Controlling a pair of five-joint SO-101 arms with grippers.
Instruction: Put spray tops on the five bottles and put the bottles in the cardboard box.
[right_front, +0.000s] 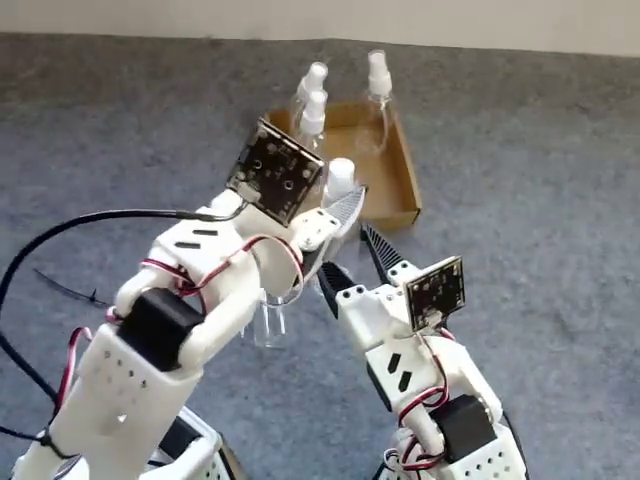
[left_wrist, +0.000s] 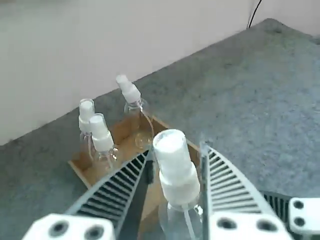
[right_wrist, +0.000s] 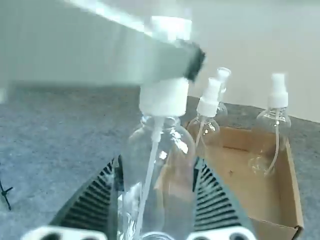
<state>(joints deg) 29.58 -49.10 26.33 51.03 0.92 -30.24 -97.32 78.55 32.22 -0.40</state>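
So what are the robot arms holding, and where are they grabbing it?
One clear bottle. The right gripper clasps its round body, and the left gripper is opening around the white spray top on its neck.

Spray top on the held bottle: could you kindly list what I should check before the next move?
1. Right gripper grips the bottle: ok.
2. Left gripper opening around the spray top: ok.
3. Spray top fully seated: cannot tell.
4. Cardboard box has free floor beside three capped bottles: ok.
5. Loose bottle outside the box has a top: cannot tell.
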